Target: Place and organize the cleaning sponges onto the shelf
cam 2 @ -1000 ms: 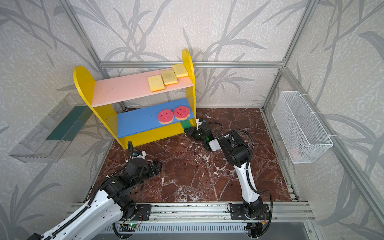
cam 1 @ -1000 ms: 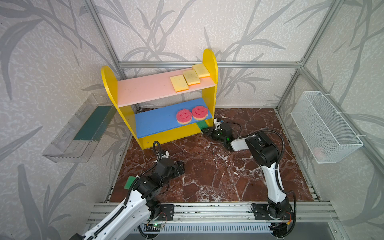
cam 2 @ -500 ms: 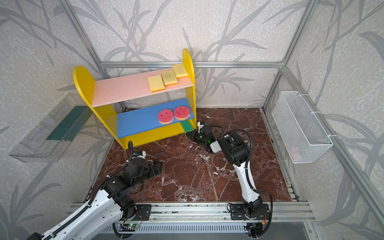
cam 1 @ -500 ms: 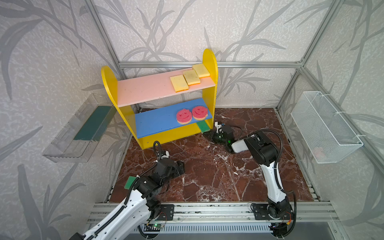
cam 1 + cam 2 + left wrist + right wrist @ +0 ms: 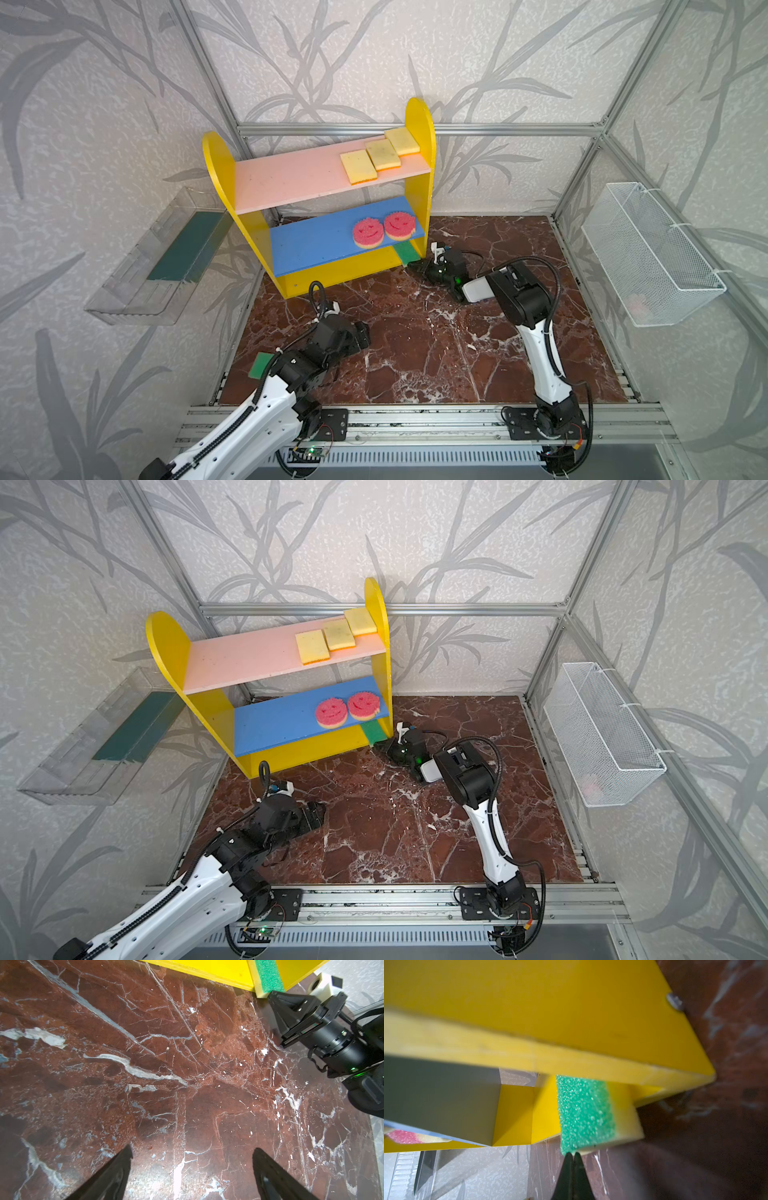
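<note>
The shelf (image 5: 316, 178) (image 5: 249, 654) holds three yellow sponges (image 5: 358, 167) on its pink board and two pink smiley sponges (image 5: 368, 233) on the blue board. A green-faced sponge (image 5: 406, 252) (image 5: 584, 1113) (image 5: 269, 977) lies at the right end of the yellow base and sticks out over its front edge. My right gripper (image 5: 412, 266) (image 5: 572, 1154) is low on the floor, shut, its tips against that sponge's front edge with nothing between them. My left gripper (image 5: 365, 332) (image 5: 192, 1150) hangs open over bare floor. Another green sponge (image 5: 262, 365) lies by the left arm at the floor's edge.
A clear tray (image 5: 166, 257) with a dark green mat hangs on the left wall. On the right wall hangs a white wire basket (image 5: 648, 253) with something pink (image 5: 638, 305) in it. The marble floor (image 5: 436, 345) lies between the arms.
The right gripper's jaws have closed fully, and the green-faced sponge still sticks out over the front edge of the shelf's base. The left arm has not moved.
</note>
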Action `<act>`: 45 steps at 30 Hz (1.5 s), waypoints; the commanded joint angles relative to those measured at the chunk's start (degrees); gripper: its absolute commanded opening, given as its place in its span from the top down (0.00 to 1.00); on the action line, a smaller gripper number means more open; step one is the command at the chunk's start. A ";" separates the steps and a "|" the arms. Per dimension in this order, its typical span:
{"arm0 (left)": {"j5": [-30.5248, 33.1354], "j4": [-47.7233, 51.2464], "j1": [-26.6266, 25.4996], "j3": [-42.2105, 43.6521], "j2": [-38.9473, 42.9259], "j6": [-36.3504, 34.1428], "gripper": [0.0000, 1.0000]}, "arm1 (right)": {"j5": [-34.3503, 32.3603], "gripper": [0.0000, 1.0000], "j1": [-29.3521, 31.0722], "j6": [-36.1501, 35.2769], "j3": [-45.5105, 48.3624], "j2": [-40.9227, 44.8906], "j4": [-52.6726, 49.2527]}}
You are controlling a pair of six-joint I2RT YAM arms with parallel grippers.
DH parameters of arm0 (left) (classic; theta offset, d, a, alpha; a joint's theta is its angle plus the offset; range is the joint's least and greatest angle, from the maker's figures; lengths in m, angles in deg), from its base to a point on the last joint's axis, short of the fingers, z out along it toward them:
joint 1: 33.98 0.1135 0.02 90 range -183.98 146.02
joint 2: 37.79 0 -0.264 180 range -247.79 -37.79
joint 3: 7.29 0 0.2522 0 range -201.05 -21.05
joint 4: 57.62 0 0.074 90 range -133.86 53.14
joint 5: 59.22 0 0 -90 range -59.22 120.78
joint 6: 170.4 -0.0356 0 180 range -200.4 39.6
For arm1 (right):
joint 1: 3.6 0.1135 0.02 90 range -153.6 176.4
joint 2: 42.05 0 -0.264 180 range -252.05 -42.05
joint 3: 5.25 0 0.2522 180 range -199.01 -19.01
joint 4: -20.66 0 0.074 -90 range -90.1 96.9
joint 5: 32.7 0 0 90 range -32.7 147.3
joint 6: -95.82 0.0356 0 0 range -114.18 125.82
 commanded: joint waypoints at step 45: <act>9.34 14.25 37.39 -3.52 -6.07 6.86 0.01 | 9.48 0.31 -0.42 -13.95 35.09 34.79 -6.59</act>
